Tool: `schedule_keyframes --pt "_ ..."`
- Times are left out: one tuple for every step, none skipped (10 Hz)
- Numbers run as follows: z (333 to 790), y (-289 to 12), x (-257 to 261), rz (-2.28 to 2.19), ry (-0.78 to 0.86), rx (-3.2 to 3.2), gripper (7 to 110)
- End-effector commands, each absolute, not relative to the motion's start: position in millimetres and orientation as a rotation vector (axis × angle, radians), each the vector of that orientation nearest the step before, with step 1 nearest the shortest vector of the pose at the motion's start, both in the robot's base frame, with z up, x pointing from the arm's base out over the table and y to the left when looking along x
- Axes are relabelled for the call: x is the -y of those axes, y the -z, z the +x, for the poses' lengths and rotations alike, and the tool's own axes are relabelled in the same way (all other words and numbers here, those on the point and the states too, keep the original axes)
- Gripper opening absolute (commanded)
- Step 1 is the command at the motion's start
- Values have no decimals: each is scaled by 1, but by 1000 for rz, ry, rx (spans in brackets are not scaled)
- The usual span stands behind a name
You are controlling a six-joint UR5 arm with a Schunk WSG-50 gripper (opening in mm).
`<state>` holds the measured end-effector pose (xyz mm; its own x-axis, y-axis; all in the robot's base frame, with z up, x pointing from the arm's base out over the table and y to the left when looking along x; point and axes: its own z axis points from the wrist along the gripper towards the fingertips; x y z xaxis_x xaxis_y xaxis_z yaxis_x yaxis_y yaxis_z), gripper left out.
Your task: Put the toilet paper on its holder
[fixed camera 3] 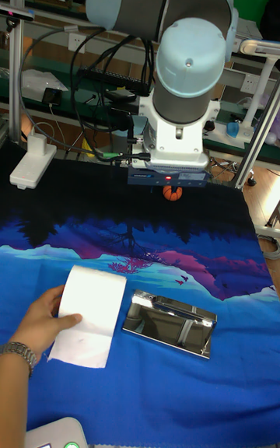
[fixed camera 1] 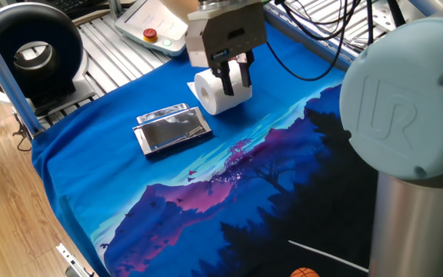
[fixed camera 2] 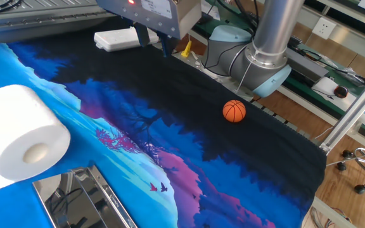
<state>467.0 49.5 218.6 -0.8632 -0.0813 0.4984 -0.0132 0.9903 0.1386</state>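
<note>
Beside the holder (fixed camera 3: 169,324), toilet paper (fixed camera 3: 90,313) not yet mounted
Gripper (fixed camera 1: 233,71) hangs over the dark end of the cloth, well away from the roll, fingers apart, holding nothing; a person's hand (fixed camera 3: 40,323) touches the roll; placing remains

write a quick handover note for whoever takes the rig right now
Gripper: open, empty, up in the air over the dark end of the cloth, well away from the roll.
Toilet paper: lying on the blue part of the cloth beside the holder, not touching it. A person's hand rests on it.
Done: nothing yet.
Left: wait for the hand to clear, grasp the roll, set it on the holder.
</note>
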Motion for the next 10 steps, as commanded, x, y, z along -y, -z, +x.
schedule_keyframes --pt "472 -220 -41 40 168 2616 44" --pt "480 -217 -43 -1 179 2657 44" --pt "487 -214 -44 -22 184 2693 44" --pt "487 -213 -28 -13 127 2690 44" --pt "486 -214 -23 -10 139 2666 44" --pt "492 -212 -20 -3 178 2648 44" --pt "502 -208 -20 -8 213 2638 44" --pt "518 -196 -14 -25 180 2667 44" --pt "531 -188 -9 -60 154 2693 44" --pt "544 -178 -1 -92 125 2726 44"
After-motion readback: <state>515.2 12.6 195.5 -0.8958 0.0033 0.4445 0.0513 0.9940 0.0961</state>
